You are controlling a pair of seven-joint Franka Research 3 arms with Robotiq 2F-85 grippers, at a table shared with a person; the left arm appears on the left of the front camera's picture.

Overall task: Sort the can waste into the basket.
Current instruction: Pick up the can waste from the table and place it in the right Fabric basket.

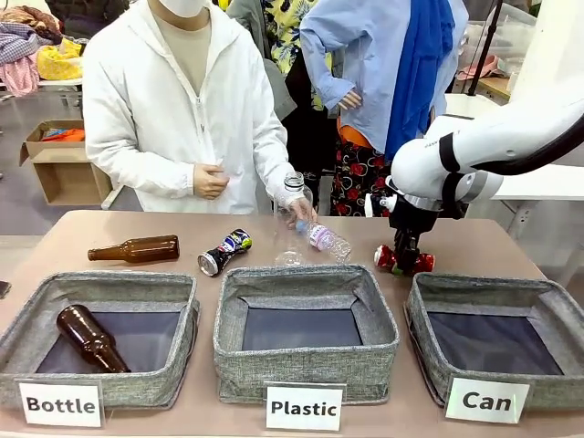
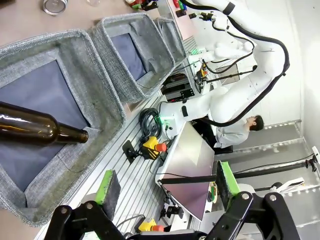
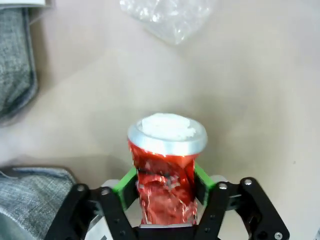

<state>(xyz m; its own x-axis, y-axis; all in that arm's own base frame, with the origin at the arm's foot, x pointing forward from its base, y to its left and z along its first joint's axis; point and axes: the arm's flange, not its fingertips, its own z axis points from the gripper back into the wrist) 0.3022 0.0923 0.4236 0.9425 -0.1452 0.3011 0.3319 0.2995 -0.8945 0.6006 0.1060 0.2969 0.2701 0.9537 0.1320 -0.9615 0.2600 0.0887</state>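
Note:
The crushed red can (image 1: pixel 423 264) lies on the table at the back right, just behind the grey basket (image 1: pixel 484 290) signed "Can" (image 1: pixel 486 400). My right gripper (image 1: pixel 405 260) comes straight down onto it. In the right wrist view the green pads (image 3: pixel 127 181) press both sides of the red can (image 3: pixel 167 137), so my right gripper (image 3: pixel 165 182) is shut on it. The black can (image 1: pixel 224 252) with a coloured label lies on its side behind the middle bin. My left gripper (image 2: pixel 165 187) is open with nothing in it, beyond the outer end of the "Bottle" bin (image 2: pixel 60 45).
A person's hand (image 1: pixel 299 212) holds a clear plastic bottle (image 1: pixel 292 196) behind the "Plastic" bin (image 1: pixel 306 283); another clear bottle (image 1: pixel 324 239) stands beside it. One brown bottle (image 1: pixel 137 249) lies on the table, another (image 1: pixel 89 338) inside the "Bottle" bin (image 1: pixel 100 287).

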